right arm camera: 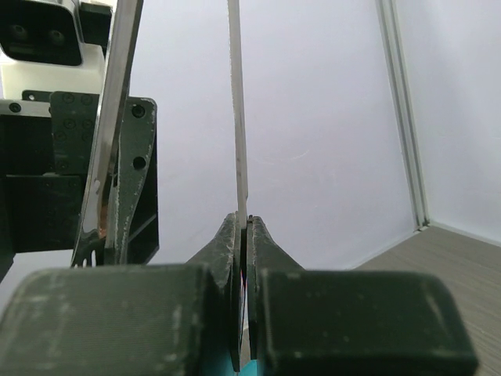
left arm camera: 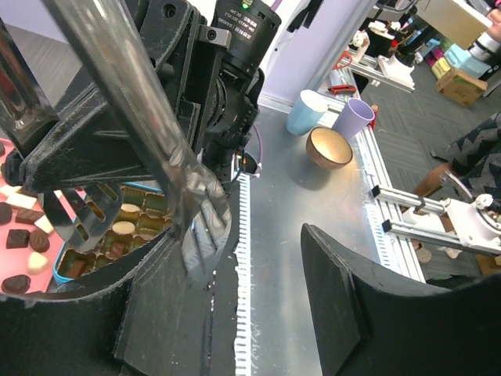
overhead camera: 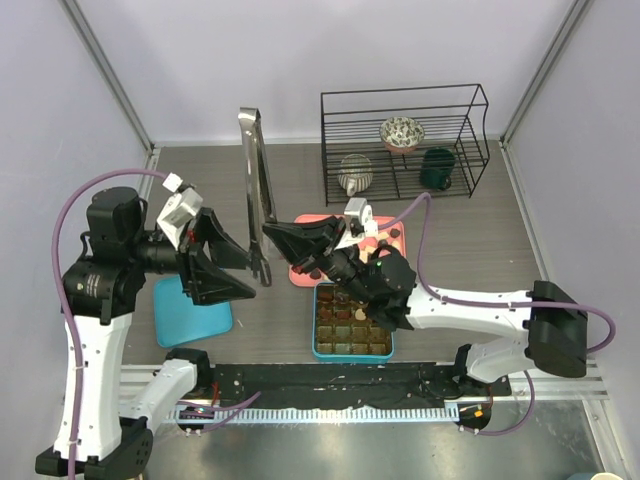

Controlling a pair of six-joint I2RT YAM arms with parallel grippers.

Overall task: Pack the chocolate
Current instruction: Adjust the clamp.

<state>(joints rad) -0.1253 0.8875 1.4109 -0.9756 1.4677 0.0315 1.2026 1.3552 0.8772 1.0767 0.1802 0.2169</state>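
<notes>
Two grippers meet mid-frame around a pair of metal tongs (overhead camera: 257, 180). The right gripper (overhead camera: 272, 231) is clamped flat on one blade, and from its wrist the tongs' two blades stand spread. The left gripper (overhead camera: 250, 278) has its jaws apart beside the tongs' tips (touching or not, I cannot tell). Chocolate (overhead camera: 392, 237) lies on the pink tray (overhead camera: 300, 273), mostly hidden under the right arm, with more pieces in the teal box (overhead camera: 318, 350) just below. A teal lid (overhead camera: 190, 315) sits lower left; a wire rack (overhead camera: 400, 100) holding crockery fills the upper right.
</notes>
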